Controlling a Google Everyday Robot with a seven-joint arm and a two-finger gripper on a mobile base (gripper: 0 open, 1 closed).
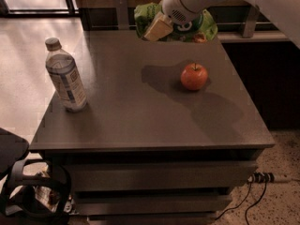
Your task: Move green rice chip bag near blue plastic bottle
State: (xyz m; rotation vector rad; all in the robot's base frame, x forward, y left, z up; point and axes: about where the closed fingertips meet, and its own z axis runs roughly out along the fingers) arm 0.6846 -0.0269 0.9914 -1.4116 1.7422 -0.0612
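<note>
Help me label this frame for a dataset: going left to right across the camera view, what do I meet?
blue plastic bottle → green rice chip bag, held up by the gripper at the top of the view (the two overlap) → apple

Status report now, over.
Claw shut on green rice chip bag, in air at back. Blue plastic bottle stands left. Apple right, not in path.
</note>
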